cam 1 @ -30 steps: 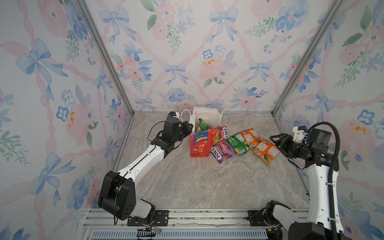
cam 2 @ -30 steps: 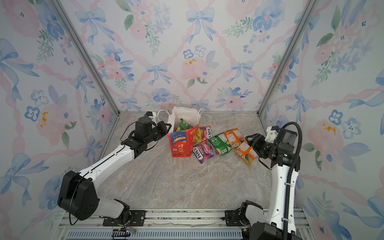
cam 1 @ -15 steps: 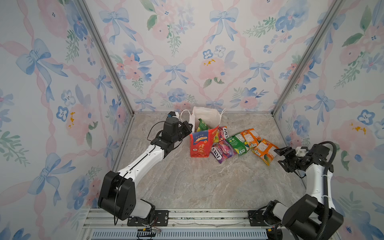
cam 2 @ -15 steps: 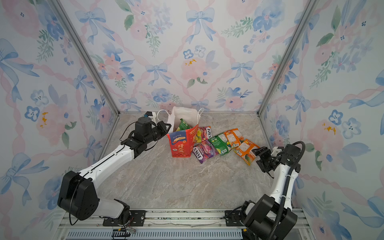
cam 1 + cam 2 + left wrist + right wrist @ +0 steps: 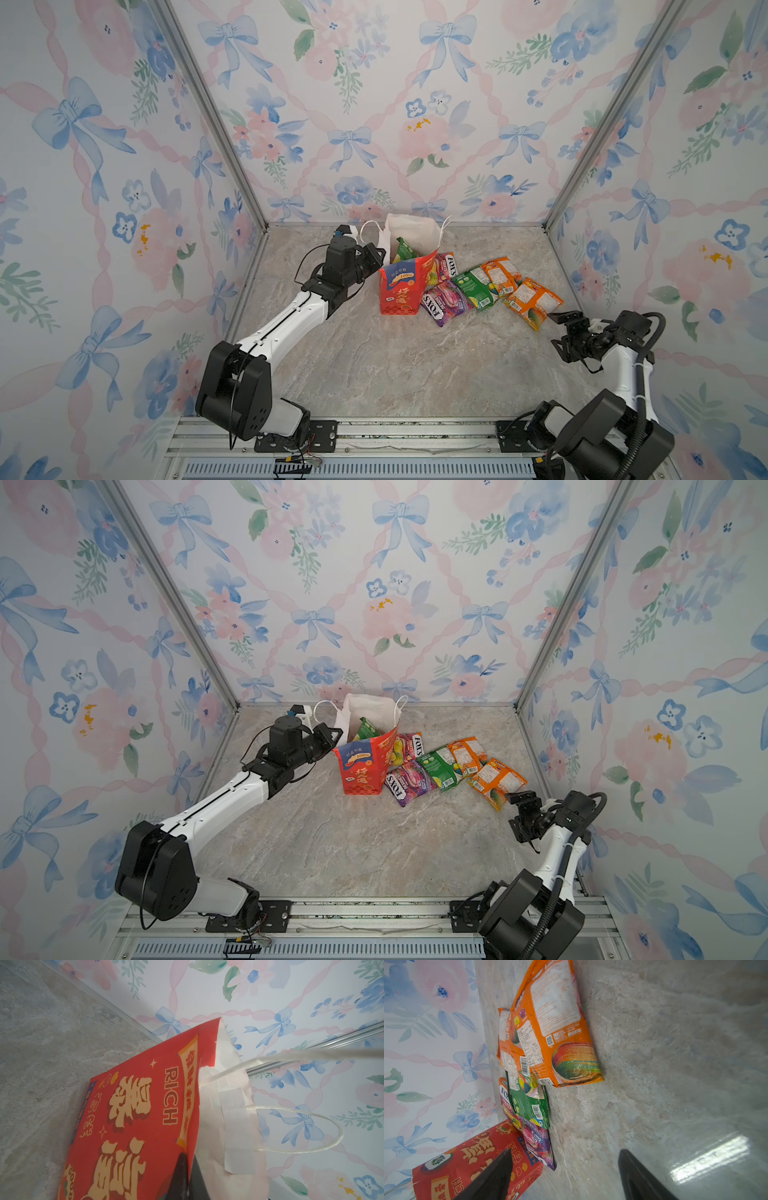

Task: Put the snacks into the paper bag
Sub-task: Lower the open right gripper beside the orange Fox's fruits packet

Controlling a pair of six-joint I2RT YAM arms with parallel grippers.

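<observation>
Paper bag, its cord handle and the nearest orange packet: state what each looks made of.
Paper bag: printed paper, fairly matte red outside and plain white inside. The white inside is creased and the edges are folded sharp.
Cord handle: thin off-white cord, probably twisted paper or cotton. It curves softly.
Orange packet: glossy plastic film, perhaps foil-lined. It shines and wrinkles at the sealed edge.

Red paper bag [image 5: 128,1118] on marble tabletop [image 5: 41,1053], left claw [image 5: 188,1162] pinching its rim, white cord handles [image 5: 311,1114]
</observation>
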